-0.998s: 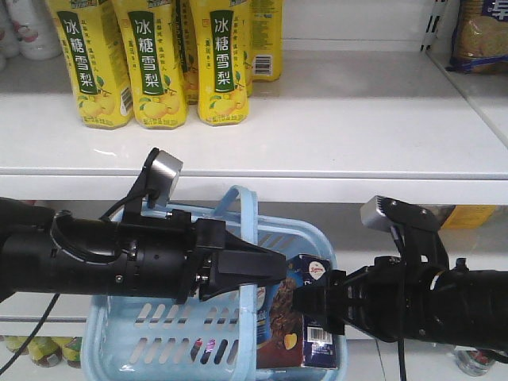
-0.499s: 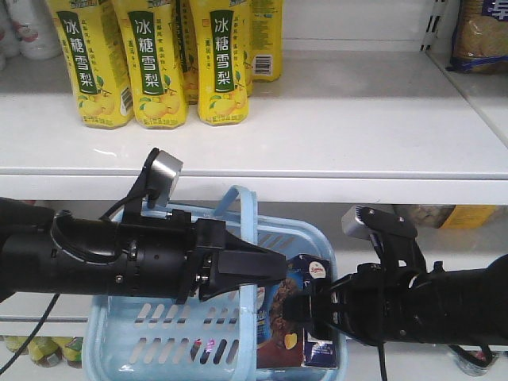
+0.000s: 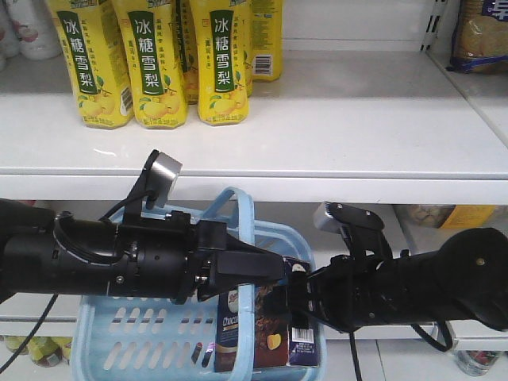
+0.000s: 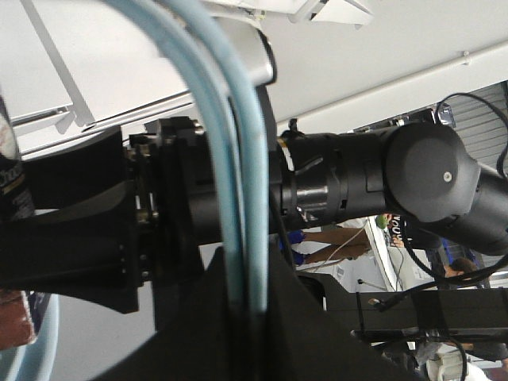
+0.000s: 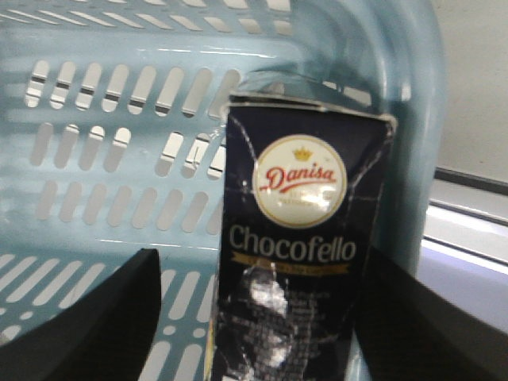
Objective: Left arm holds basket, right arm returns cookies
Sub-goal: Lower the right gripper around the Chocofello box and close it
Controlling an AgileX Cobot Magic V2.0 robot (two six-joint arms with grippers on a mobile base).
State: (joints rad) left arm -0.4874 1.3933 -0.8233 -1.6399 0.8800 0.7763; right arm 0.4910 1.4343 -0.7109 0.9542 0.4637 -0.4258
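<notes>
The light blue basket [image 3: 159, 333] hangs below the shelf edge by its arched handle [image 3: 244, 208]. My left gripper [image 3: 274, 268] is shut on that handle; in the left wrist view the pale blue handle [image 4: 238, 175] runs up from between the black fingers of the left gripper [image 4: 246, 282]. The dark navy Chocofello cookies carton [image 3: 266, 341] stands upright in the basket's right end. My right gripper [image 3: 298, 302] is open at the carton. In the right wrist view the right gripper [image 5: 260, 262] has one jaw on each side of the carton [image 5: 298, 238], with a gap on the left side.
Several yellow bottles [image 3: 155, 63] stand at the back left of the white upper shelf [image 3: 357, 119]. The shelf's front edge [image 3: 357, 189] runs just above both arms. A brown bag [image 3: 480, 36] sits top right. Yellow goods [image 3: 468, 214] lie on the lower shelf.
My right arm has moved left and closer to the carton. The basket has shifted a little left and lower, and the carton with it. The left arm has held its grip.
</notes>
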